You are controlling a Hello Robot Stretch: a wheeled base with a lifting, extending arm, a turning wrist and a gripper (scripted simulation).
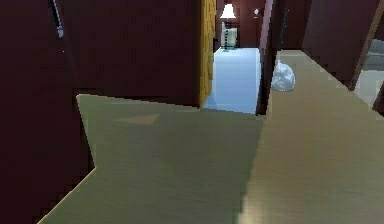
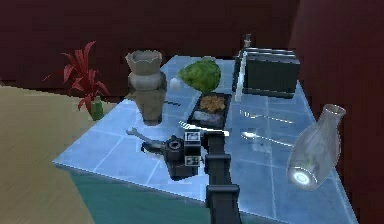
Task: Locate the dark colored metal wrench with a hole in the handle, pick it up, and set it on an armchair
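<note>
— So, the arm (image 2: pixel 222 185)?
— It rises from the bottom edge over the blue tiled counter (image 2: pixel 110 150). Whether its gripper (image 2: pixel 160 148) holds anything, I cannot tell.
— The wrench (image 2: pixel 140 134)?
— Seemingly that slim grey bar by the fingers, long axis running up-left. The forward view offers a doorway (image 1: pixel 236 80) and lamp (image 1: pixel 228 14).
</note>
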